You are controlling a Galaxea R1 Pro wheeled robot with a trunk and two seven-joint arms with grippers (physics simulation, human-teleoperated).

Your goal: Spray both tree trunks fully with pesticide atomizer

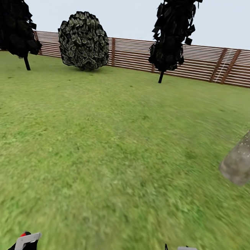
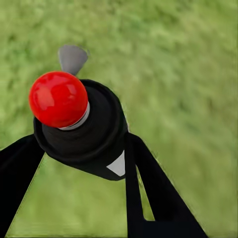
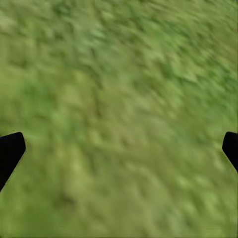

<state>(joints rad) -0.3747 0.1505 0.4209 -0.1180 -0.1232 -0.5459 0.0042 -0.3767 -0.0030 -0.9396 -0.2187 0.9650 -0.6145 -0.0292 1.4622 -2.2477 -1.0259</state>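
Atomizer (image 2: 82, 126) sits clamped in the left gripper (image 2: 74, 163), low at near left, red tip forward for spraying. Right gripper (image 3: 119, 148) hangs spread and empty over grass (image 1: 111, 146); a speckled trunk (image 1: 245, 155) stands at right, likely already sprayed.

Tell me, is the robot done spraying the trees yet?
Not yet, it seems. The pesticide atomizer is already picked up, clamped in the left gripper. One tree trunk carries white specks, though patchy. The right gripper is open. A second tree likely remains.
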